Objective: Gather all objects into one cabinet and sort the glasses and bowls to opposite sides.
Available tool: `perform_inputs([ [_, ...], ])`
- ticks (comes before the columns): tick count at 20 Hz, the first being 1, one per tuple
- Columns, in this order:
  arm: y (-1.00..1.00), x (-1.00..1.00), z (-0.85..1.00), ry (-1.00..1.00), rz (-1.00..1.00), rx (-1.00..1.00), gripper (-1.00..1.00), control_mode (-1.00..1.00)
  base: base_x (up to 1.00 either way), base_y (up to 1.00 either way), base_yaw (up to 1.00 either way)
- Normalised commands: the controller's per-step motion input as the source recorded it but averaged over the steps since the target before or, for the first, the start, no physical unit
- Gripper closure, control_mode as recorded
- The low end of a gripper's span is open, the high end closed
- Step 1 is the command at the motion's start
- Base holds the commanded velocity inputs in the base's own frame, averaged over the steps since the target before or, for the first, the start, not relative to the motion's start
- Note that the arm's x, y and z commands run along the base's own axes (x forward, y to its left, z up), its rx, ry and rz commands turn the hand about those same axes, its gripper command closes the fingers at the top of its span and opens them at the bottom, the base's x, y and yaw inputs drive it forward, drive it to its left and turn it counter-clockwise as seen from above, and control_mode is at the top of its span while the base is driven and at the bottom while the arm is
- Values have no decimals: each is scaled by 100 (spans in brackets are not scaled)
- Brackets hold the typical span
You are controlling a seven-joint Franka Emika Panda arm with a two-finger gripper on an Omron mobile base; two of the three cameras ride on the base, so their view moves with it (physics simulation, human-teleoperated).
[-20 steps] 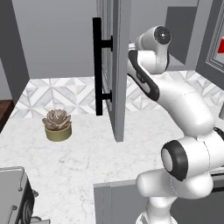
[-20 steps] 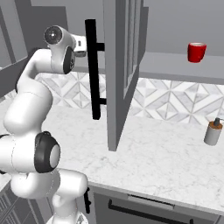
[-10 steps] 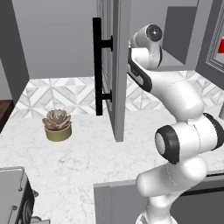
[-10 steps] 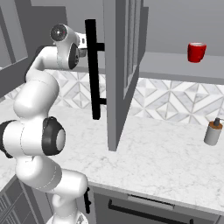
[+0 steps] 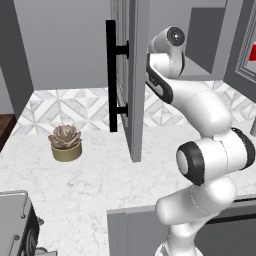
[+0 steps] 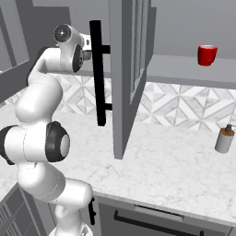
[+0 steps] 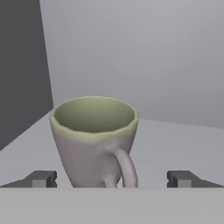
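Your gripper [image 7: 111, 179] sits wide apart, one fingertip on each side of the grey-olive cup [image 7: 94, 140], holding nothing. The cup stands upright on the grey shelf [image 7: 175, 144] between the two tips, nearer the left tip than the right, and touching neither. Its handle faces the camera, and its inside is pale olive. Behind it is the plain grey back wall, with a darker panel on the left of the hand view.

From the base cameras your arm [image 5: 200, 110] reaches up behind the open cabinet door [image 5: 132, 75], and the hand itself is hidden by the door. The door stands edge-on to you, and its black bar handle [image 5: 111, 75] is on the outer face. You can't see the grey-olive cup in either base view.

The red cup [image 6: 207, 55] stands upright on the long shelf to the right of the door, well apart from your arm. The soap dispenser [image 6: 224, 139] stands on the marble counter [image 6: 175, 166] below and right of the red cup. The potted succulent [image 5: 65, 142] sits on the counter left of the door.
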Motion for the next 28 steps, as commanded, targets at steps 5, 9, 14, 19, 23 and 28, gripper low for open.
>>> perform_inputs([
  [5,0,26,-9,2,1,0,-100,-100,0,0,0],
  [9,0,24,-11,0,0,0,-100,-100,0,0,0],
  [14,0,6,-6,0,0,0,-100,-100,0,0,0],
  [19,0,0,-11,0,0,0,100,-100,0,0,0],
  [23,0,0,-5,0,0,0,100,-100,0,0,0],
  [28,-4,0,0,0,0,0,100,-100,0,0,0],
])
